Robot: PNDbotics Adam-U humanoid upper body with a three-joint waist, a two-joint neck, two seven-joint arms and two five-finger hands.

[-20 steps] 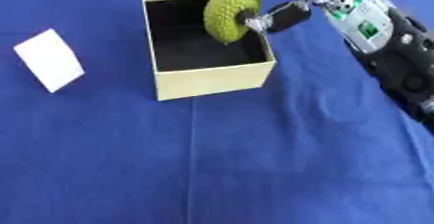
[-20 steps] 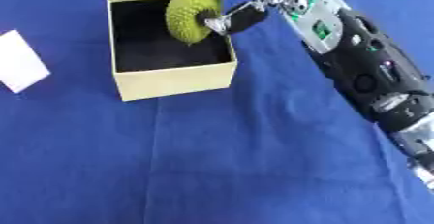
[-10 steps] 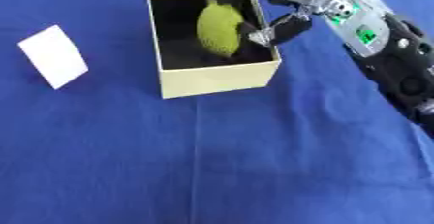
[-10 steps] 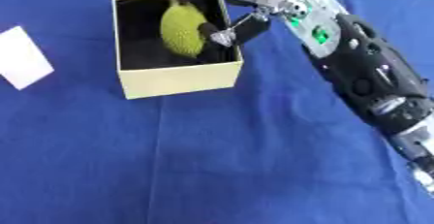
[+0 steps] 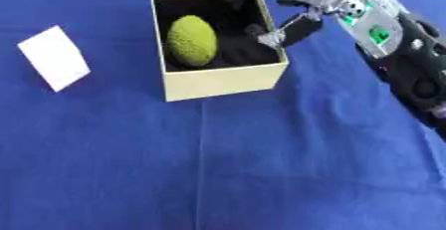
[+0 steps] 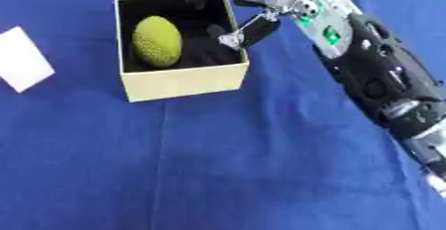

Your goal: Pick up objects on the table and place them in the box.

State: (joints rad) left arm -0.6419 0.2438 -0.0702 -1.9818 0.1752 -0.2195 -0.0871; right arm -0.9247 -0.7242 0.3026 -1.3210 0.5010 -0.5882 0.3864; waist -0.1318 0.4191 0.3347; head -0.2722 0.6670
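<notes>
A bumpy yellow-green oval object [image 5: 191, 40] lies on the black floor of the open cream box [image 5: 224, 81], toward its left side. My right hand [image 5: 283, 5] hovers over the box's right wall with its fingers spread, open and holding nothing. The hand stands apart from the oval object. A white card [image 5: 54, 57] rests on the blue cloth to the left of the box. My left hand shows in no view.
My right forearm [image 6: 366, 64] runs along the right side from the upper middle to the lower right edge. Blue cloth [image 5: 218, 164] covers the table in front of the box.
My right hand let go of the yellow-green object, which dropped into the box and now lies on its floor. The hand's fingers have spread and drawn back to the right wall.
</notes>
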